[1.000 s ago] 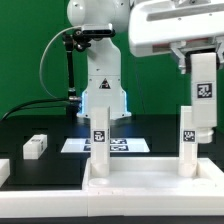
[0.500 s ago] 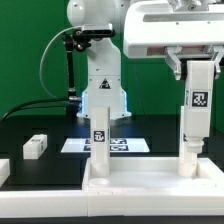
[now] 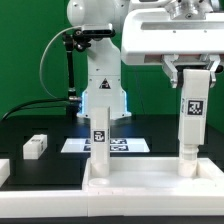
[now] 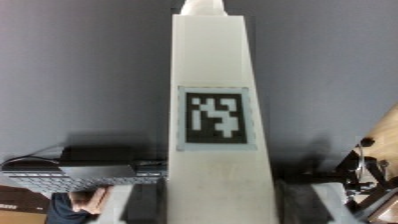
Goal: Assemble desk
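My gripper (image 3: 193, 72) is clamped on a white leg (image 3: 190, 112), upright over the desk top (image 3: 140, 186) at its near corner on the exterior view's right. I judge it best held plumb, its thin tip (image 3: 189, 160) centred on the hole, then turned down gently.

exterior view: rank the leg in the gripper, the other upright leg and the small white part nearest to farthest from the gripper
1. held leg, in the gripper
2. other upright leg, exterior view's left
3. small white part, farthest left
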Robot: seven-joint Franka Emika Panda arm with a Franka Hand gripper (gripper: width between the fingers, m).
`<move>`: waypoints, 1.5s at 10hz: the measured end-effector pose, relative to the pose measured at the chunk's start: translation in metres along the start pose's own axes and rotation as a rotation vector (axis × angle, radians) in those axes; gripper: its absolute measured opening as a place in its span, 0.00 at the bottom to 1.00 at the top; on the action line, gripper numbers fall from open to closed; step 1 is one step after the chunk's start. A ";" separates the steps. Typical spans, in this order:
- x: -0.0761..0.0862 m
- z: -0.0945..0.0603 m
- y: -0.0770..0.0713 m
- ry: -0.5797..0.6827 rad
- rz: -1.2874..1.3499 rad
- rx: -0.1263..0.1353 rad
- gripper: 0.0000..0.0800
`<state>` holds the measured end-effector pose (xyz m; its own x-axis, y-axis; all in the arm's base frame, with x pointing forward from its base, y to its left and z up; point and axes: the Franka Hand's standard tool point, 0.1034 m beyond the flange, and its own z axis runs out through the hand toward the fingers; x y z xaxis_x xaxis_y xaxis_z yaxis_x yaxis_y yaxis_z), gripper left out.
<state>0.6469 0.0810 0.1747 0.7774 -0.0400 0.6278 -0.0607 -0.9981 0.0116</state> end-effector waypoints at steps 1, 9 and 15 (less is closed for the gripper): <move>-0.005 0.004 0.001 -0.008 -0.001 -0.005 0.36; -0.037 0.012 -0.022 -0.048 0.015 0.009 0.36; -0.044 0.024 -0.033 -0.059 0.005 0.009 0.36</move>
<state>0.6297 0.1143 0.1286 0.8124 -0.0471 0.5812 -0.0590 -0.9983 0.0016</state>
